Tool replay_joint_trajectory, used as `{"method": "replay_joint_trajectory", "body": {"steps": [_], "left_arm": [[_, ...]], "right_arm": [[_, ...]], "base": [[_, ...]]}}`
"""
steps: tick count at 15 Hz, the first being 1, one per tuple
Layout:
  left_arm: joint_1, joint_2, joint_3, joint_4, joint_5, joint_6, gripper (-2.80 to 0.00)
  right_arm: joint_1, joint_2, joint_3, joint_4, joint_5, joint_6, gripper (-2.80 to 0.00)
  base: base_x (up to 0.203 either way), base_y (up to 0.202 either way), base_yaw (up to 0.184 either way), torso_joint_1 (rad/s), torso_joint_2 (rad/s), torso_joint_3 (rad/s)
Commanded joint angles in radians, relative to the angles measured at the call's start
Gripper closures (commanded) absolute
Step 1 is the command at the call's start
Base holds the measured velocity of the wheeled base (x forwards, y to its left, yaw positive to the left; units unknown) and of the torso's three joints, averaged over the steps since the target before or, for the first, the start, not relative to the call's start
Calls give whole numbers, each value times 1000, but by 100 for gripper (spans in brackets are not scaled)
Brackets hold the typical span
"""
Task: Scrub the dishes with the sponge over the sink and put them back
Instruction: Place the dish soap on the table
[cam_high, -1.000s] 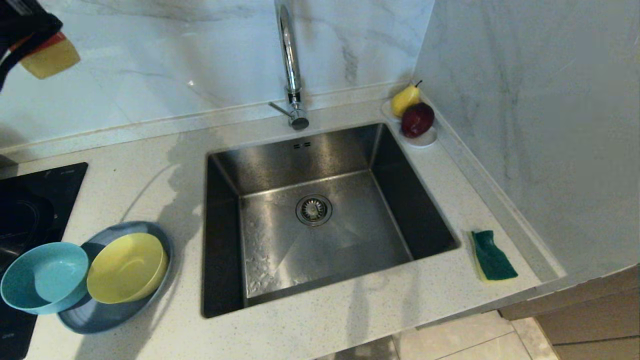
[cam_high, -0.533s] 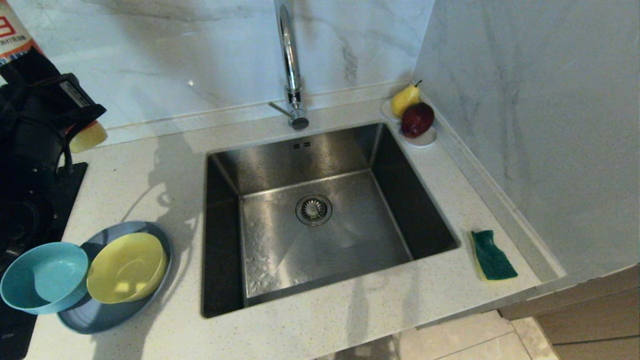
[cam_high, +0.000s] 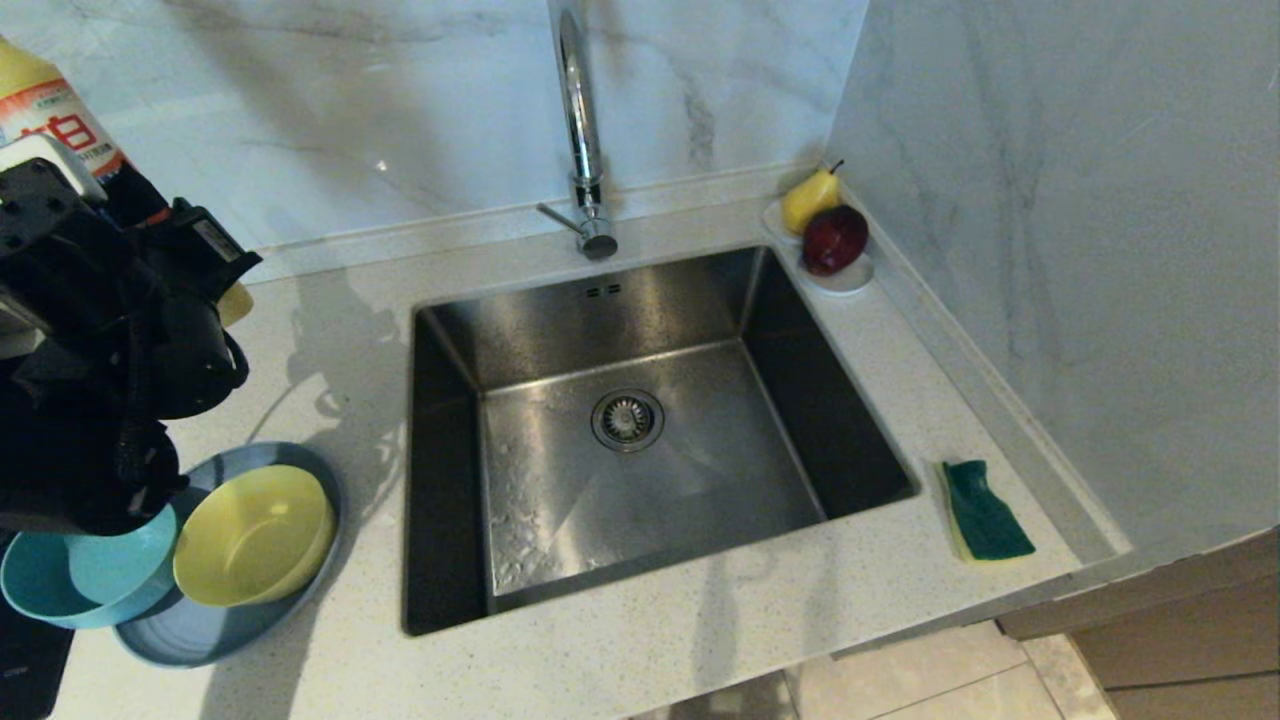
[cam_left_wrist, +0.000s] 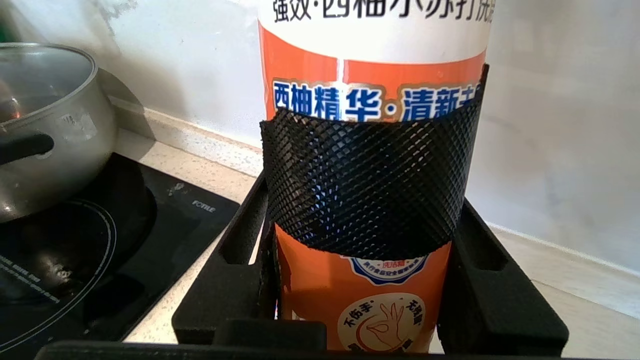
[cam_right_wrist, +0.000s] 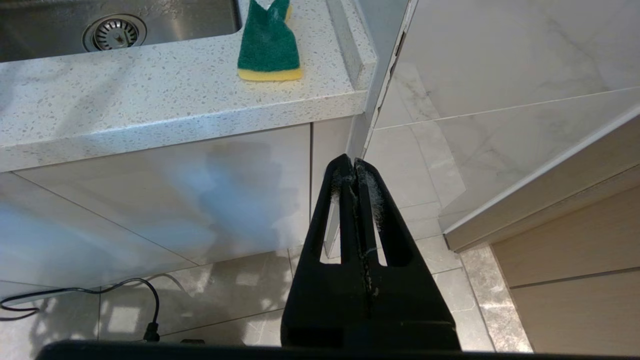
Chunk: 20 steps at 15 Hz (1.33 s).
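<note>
Left gripper: the black left gripper (cam_left_wrist: 362, 280) is clamped on an upright orange-and-white dish-soap bottle with blue lettering (cam_left_wrist: 372, 75), one finger (cam_left_wrist: 240, 260) on each side and a black mesh band across the bottle's front; in the head view it sits at the far left, above the counter between the hob and the sink.
Right gripper: the black right gripper (cam_right_wrist: 356, 175) hangs low in front of the cabinet, off the counter, its two fingers pressed together and holding nothing.
Sink: the square brushed stainless-steel sink (cam_high: 560, 320) is set in the speckled white stone counter (cam_high: 700, 620), with a round drain strainer (cam_high: 627, 419) in the middle and a tall chrome tap (cam_high: 580, 130) behind it.
Sponge: the small yellow sponge with a dark green scouring layer (cam_high: 982, 510) lies green side up on the counter, just right of the sink's front right corner.
Dishes: the yellow bowl (cam_high: 255, 535) sits in the shallow grey-blue round plate (cam_high: 215, 630) left of the sink; the teal-blue bowl (cam_high: 85, 590) overlaps the plate's left edge, partly hidden by the left arm.
Hob: a black glass hob (cam_left_wrist: 100, 240) carries a grey metal pot with a glass lid (cam_left_wrist: 50, 125).
Fruit: a yellow pear (cam_high: 810, 198) and a dark red apple (cam_high: 835, 240) rest on a small white saucer (cam_high: 850, 280) at the sink's back right corner.
</note>
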Motion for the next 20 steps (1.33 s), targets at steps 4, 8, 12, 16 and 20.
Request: {"method": "replay_joint_trajectory", "body": {"steps": [4, 8, 12, 16, 20], "left_arm": [[0, 220, -94, -165, 2, 82, 0], [-6, 350, -170, -206, 2, 199, 0], [-6, 457, -258, -207, -1, 238, 0], [-4, 508, -364, -207, -1, 258, 0], [-1, 514, -431, -207, -1, 271, 0]], "right_arm": [[0, -1, 0, 0, 0, -1, 0], [0, -1, 0, 0, 0, -1, 0], [0, -1, 0, 0, 0, -1, 0], [0, -1, 0, 0, 0, -1, 0], [0, -1, 0, 0, 0, -1, 0]], "base": [[0, 0, 0, 0, 0, 0], [0, 0, 0, 0, 0, 0], [0, 0, 0, 0, 0, 0], [0, 0, 0, 0, 0, 0], [0, 0, 0, 0, 0, 0]]}}
